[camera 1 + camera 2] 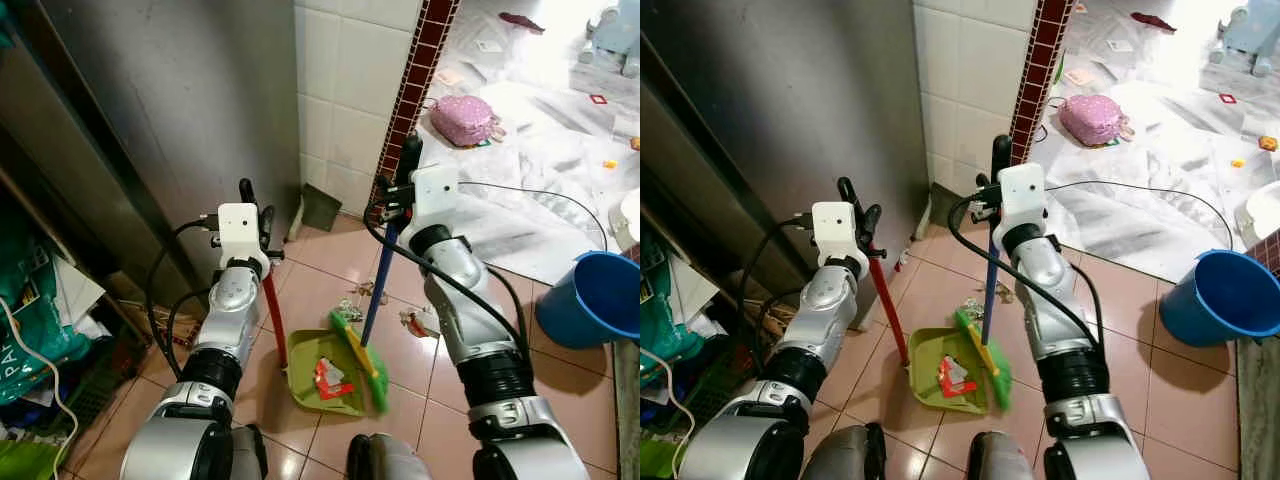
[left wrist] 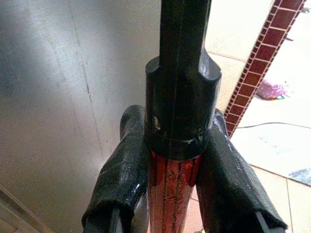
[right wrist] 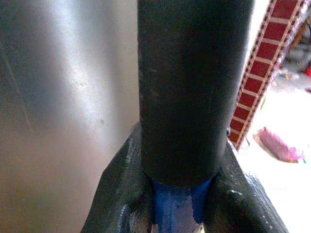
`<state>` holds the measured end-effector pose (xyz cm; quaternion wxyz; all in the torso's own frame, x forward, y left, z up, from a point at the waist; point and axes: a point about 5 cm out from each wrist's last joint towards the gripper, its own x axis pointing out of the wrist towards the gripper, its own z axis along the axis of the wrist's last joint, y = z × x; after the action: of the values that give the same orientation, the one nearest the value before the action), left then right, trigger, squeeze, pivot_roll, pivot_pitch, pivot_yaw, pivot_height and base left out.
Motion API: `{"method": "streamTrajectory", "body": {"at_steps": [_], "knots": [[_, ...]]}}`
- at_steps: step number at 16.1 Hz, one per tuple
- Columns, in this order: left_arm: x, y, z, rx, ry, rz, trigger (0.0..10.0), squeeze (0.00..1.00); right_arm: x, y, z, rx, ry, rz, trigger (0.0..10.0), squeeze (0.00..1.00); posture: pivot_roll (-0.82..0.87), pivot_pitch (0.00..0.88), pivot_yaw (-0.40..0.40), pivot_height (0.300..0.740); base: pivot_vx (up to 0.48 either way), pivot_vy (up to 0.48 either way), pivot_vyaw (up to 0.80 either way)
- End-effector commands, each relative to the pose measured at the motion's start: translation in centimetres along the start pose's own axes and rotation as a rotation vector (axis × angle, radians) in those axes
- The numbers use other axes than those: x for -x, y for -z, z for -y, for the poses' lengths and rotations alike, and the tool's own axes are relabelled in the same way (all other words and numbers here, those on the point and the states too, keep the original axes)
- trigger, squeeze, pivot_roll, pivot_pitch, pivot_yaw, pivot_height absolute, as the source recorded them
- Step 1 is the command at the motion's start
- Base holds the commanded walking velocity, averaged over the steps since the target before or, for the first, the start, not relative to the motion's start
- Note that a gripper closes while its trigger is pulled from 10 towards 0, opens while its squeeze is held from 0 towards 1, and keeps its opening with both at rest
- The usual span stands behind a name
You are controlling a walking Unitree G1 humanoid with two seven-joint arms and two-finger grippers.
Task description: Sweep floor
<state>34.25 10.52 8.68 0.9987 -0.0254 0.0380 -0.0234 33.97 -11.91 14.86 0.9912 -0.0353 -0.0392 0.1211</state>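
I saw the left tool (image 1: 254,208) closed narrow around the red handle (image 1: 272,315) of the green dustpan (image 1: 322,373), gripping just below the handle's black end cap. In the left wrist view both black fingers (image 2: 121,170) pressed against the red shaft from either side. The dustpan sat flat on the pink tiled floor (image 1: 330,270), near the foot of the grey metal wall (image 1: 180,110), with a red and white scrap (image 1: 330,378) lying inside it.

The right tool (image 1: 400,185) was likewise clamped on the blue handle (image 1: 377,290) of the broom, right under its black grip; the right wrist view showed the fingers (image 3: 121,194) hugging the blue shaft. The green broom head (image 1: 362,360) rested on the dustpan's right edge, touching it. A few bits of litter (image 1: 352,308) lay on the floor just beyond the pan.

A blue bucket (image 1: 590,297) stood well apart at the right side of the floor. A pink bag (image 1: 462,119) lay on the white marble floor past the white tiled wall corner (image 1: 345,90).
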Motion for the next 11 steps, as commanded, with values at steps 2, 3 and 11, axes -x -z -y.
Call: {"method": "streamTrajectory", "body": {"at_steps": [2,3,11], "knots": [[0.2,0.6,0.4,0.01,0.034,-0.026,10.0,0.0,0.1,0.9,0.0,-0.136,0.04,-0.073,10.0,0.0,-0.05,0.133,-0.003,0.74,0.0,0.0,0.0],[0.2,0.6,0.4,0.014,0.027,-0.027,10.0,0.0,-0.2,0.3,0.1,-0.169,0.05,-0.058,10.0,0.0,-0.05,0.133,-0.003,0.74,0.0,0.0,0.0],[1.4,-0.8,-0.9,0.057,-0.024,0.027,10.0,0.0,-0.5,-1.7,2.3,-0.312,0.19,0.011,10.0,0.0,-0.05,0.125,0.002,0.74,0.0,0.0,0.0]]}}
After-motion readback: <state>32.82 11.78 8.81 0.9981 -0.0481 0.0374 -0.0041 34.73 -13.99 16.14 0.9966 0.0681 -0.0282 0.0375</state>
